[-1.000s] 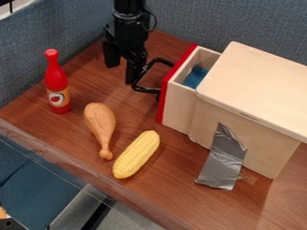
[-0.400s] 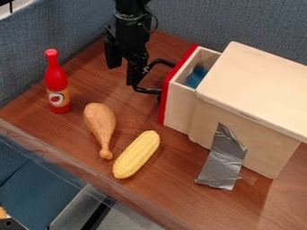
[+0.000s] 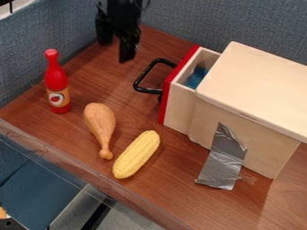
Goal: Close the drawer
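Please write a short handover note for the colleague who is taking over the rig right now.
Gripper: open, holding nothing, above and left of the drawer handle in the view, apart from it.
Job's things: the red-fronted drawer sticks partly out of the wooden cabinet, with something blue inside.
Done: the drawer is not yet closed.
Left: push it fully in. Pressing on the red front or handle would probably do.

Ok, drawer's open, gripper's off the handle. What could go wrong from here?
The gripper hangs with its jaws apart; lowered to push, one might snag in the looped handle. Pushing on one end of the red front could skew the drawer. A hard shove may slide the cabinet if the tape gives.
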{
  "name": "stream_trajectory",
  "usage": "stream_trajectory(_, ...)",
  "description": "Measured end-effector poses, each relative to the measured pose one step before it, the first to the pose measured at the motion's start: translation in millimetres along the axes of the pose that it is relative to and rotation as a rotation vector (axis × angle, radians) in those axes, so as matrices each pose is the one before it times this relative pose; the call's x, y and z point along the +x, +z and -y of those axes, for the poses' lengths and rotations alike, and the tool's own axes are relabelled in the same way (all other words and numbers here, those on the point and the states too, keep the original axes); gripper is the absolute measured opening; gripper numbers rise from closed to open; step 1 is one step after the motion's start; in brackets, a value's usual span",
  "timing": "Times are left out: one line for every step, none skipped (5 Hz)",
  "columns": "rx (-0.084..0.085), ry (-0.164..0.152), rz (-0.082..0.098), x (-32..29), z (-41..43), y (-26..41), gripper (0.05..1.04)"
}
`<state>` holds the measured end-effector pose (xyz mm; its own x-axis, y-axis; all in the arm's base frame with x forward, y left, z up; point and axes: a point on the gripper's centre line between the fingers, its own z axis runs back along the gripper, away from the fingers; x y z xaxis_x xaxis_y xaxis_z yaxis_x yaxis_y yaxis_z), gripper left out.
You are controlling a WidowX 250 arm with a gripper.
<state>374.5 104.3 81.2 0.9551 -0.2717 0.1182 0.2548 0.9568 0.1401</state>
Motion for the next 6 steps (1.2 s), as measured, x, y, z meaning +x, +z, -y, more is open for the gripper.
stream_trajectory(0.0075,0.0326,0.0102,2.54,-19.48,-0.36,1.001)
stream_trajectory(-0.0557,-0.0031,-0.0674,-6.05,7.6,-31.99,1.001)
stream_trajectory(-0.0156,-0.0403,-0.029,6.51,17.96,-16.45,1.001)
stream_trajectory(-0.0264,-0.0117,-0.018,2.2,10.16,-11.56,1.001)
stream_trajectory(-0.0247,0.002,0.01,1.91,6.53,-1.49,1.0)
stream_trajectory(-0.0407,-0.0077,-0.0108,-2.13,11.41,-3.45,0.999)
